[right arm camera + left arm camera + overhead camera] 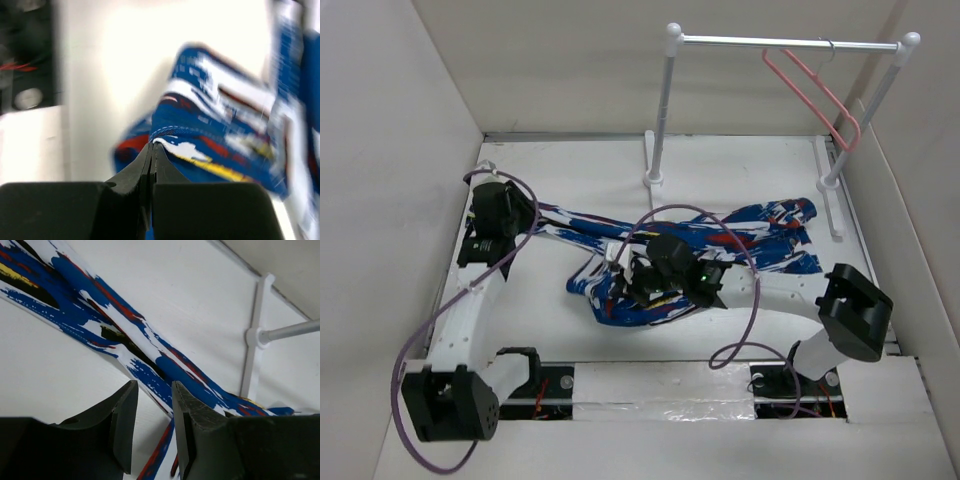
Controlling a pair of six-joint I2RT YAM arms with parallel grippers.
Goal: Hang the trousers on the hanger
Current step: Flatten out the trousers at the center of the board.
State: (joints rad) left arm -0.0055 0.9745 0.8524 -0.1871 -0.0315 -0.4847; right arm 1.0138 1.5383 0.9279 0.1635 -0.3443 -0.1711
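From above, the trousers [775, 228] sprawl across the white surface [580, 170], and the pink hanger [820, 95] hangs on the rack [750, 42] behind. Left wrist: the left gripper [152, 390], jaws narrowly parted and holding nothing, hovers over one leg. Right wrist: the right gripper [151, 149], jaws closed, pinches the trousers' edge.

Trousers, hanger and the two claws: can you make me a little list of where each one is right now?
trousers: lying rumpled on the white table
hanger: pink, hooked on the rack rail, nothing on it
left claw: open, a trouser leg just ahead of it, not gripping
right claw: shut, pinching an edge of the trousers
job done: not yet
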